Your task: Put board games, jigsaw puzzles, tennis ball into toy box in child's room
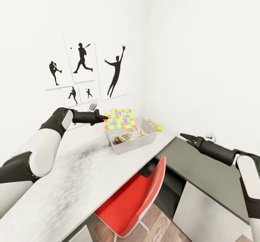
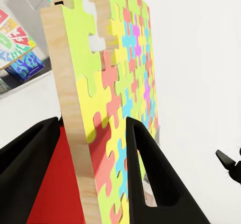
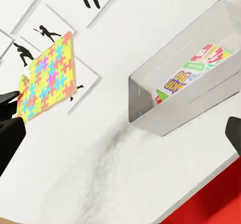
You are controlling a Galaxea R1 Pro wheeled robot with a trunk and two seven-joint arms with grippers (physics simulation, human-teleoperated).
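- The left gripper (image 1: 104,117) is in the middle left of the head view, above the pale table (image 1: 72,177), and its jaws are clamped on one edge of a jigsaw puzzle (image 1: 120,118).
- In the left wrist view, the two black fingers (image 2: 150,179) press the wooden edge of this puzzle (image 2: 120,93) from both sides. The slab stands on its edge between them.
- In the head view, the held puzzle is in the air just above the back rim of the toy box (image 1: 134,145), tilted so that its coloured face looks to the camera.
- The toy box stands on the table near the corner of the white walls, at the centre of the frame. Inside it lies a board game (image 1: 130,135) with a green and white printed cover.
- The right wrist view shows the same toy box (image 3: 175,103) at the right, with the printed game (image 3: 193,71) inside it, and the puzzle (image 3: 47,76) at the upper left.
- The tennis ball (image 1: 159,128) lies on the table just to the right of the toy box, beside a second colourful flat piece (image 1: 151,122) near the wall.
- The right gripper (image 1: 182,136) is at the middle right of the head view, above the dark grey cabinet top (image 1: 206,173), well apart from the toy box. Its jaws are wide open and hold nothing.
- A red chair (image 1: 135,202) stands under the table edge at the bottom centre.
- Black sport prints (image 1: 85,70) hang on the wall at the upper left.
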